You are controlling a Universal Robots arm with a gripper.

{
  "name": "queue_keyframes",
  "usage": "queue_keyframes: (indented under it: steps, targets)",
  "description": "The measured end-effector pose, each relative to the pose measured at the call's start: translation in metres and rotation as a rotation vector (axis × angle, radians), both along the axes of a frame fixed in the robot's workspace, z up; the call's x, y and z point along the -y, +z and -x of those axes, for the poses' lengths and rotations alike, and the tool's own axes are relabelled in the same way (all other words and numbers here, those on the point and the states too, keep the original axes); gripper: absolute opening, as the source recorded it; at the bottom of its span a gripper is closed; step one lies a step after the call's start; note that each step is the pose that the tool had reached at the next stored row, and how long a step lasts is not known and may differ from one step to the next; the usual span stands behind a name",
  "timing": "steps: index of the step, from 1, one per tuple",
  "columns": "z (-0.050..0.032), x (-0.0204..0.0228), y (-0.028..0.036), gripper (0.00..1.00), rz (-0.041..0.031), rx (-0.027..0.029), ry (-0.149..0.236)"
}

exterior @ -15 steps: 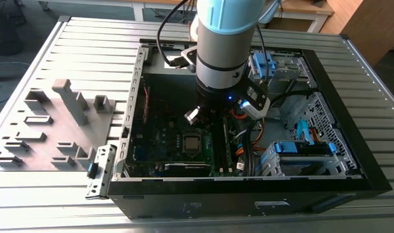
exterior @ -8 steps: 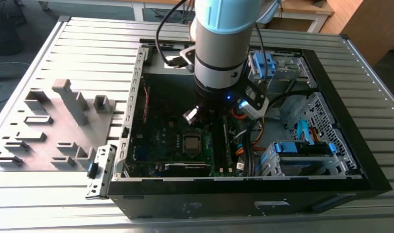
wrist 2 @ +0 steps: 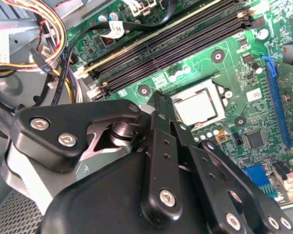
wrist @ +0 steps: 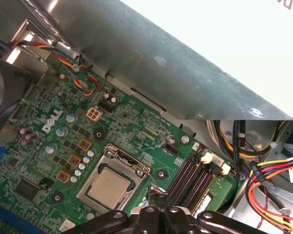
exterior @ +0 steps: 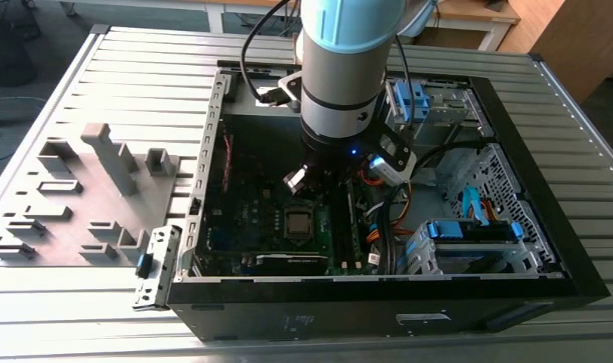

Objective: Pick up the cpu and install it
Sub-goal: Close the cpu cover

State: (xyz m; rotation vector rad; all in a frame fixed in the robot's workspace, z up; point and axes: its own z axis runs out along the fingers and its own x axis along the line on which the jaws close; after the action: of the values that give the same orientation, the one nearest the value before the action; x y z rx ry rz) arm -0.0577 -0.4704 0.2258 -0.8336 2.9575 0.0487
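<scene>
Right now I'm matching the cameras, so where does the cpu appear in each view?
Exterior view: cpu inside the case, under the arm, with the memory slots on the exterior view's right of it.
First wrist view: cpu beside the memory slots.
Second wrist view: cpu beside the memory slots.
Shared landmark: the memory slots.

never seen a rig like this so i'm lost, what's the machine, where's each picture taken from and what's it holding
It is a silver robot arm with a black gripper at its end. The exterior view looks down on an open black computer case on a slatted metal table. Both wrist views ride on the arm and see the green circuit board. The cpu, a small square silver-grey chip, lies in its socket, with the gripper close beside it. It holds nothing.
</scene>
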Motion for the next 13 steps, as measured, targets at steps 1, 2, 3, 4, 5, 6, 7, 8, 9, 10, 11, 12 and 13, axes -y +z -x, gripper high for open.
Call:
queue_keyframes:
  steps: [1, 2, 3, 4, 5, 6, 7, 8, 9, 10, 11, 12, 13]
  targets:
    - [-0.0001, -0.0002, -0.0001, 0.12, 0.0002, -0.0001, 0.0]
    - [-0.0002, -0.0006, -0.0001, 0.12, 0.0002, -0.0001, 0.0]
    - [-0.0003, -0.001, -0.0002, 0.12, 0.0002, -0.0001, 0.0]
    - [-0.0004, -0.0016, -0.0004, 0.12, 0.0001, 0.0, 0.0]
    - [-0.0005, -0.0021, -0.0005, 0.12, 0.0, 0.0, 0.0]
    - [-0.0006, -0.0022, -0.0005, 0.12, 0.0, 0.0, 0.0]
    - [-0.0005, -0.0022, -0.0005, 0.12, 0.0001, 0.0, 0.0]
    - [-0.0005, -0.0023, -0.0005, 0.12, 0.0, 0.0, 0.0]
    - [-0.0005, -0.0023, -0.0005, 0.12, 0.0, 0.0, 0.0]
    - [0.0, -0.0023, -0.0005, 0.12, 0.0001, 0.0, 0.0]
    - [0.001, -0.0024, -0.0005, 0.12, 0.0001, -0.0001, 0.0]
    - [0.0025, -0.0023, -0.0005, 0.12, 0.0002, -0.0001, 0.0]
    - [0.0041, -0.0023, -0.0005, 0.12, 0.0001, -0.0001, 0.0]
